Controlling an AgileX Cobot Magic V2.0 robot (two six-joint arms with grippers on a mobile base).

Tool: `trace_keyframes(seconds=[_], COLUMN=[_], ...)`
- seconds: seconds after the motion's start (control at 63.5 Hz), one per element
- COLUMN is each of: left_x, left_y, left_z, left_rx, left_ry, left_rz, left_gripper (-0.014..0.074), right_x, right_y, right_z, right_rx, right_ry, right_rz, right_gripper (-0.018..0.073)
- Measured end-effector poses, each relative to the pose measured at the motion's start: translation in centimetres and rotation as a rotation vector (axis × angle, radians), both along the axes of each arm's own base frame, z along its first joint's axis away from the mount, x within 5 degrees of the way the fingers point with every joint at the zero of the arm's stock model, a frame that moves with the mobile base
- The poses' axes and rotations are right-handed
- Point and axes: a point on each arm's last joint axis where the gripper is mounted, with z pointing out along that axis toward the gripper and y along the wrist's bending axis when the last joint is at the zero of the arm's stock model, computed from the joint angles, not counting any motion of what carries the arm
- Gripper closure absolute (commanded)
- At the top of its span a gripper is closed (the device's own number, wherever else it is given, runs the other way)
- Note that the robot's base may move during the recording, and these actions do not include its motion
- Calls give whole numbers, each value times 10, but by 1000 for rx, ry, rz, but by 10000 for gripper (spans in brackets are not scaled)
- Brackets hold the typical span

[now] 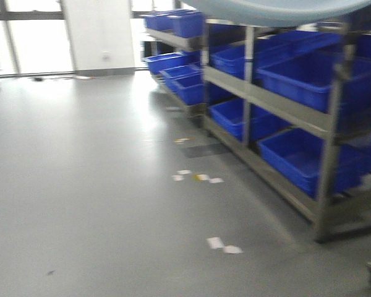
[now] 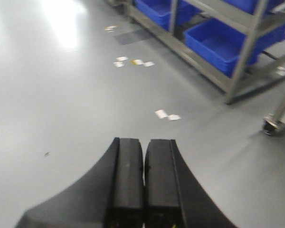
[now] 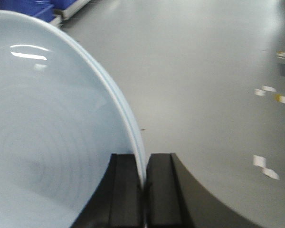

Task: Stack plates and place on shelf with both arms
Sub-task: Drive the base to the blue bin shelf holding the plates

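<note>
"Pale bluish-white and glossy, that plate (image 3: 52, 123). Where is it?"

"Up in the air, in front of the rack (image 1: 284, 108) of blue crates (image 1: 303, 80). The right gripper (image 3: 143, 190) is clenched on its low rim. From the front view only its underside shows, at the top edge above the rack."

"One plate or two?"

"Hard to say. Two rim lines run close together along the edge, so a second plate may be nested in it. The surface is plain, with a soft window glare."

"And the other arm?"

"The left gripper (image 2: 143, 190) has its fingers pressed together with nothing between them, hanging over the grey floor (image 2: 61, 95) in front of the rack."

"So which step is this?"

"It looks like the carry, with the stacking probably done and the placing not yet done. The blur suggests the base is moving."

"What does the next move call for?"

"Probably keeping the plate level, since a pinch on a slick rim could slip. The shelf it should go on cannot be picked out here."
</note>
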Motion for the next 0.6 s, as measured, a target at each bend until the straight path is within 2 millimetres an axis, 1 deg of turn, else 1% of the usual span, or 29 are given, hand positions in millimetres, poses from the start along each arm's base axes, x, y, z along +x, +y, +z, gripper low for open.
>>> trace_keyframes(seconds=[0.598], left_x=[0], left_y=[0], left_z=[0], left_rx=[0], left_ry=[0], left_rz=[0], left_gripper=[512], right_x=[0], right_y=[0], right_z=[0], right_rx=[0], right_ry=[0], right_rz=[0], right_gripper=[502])
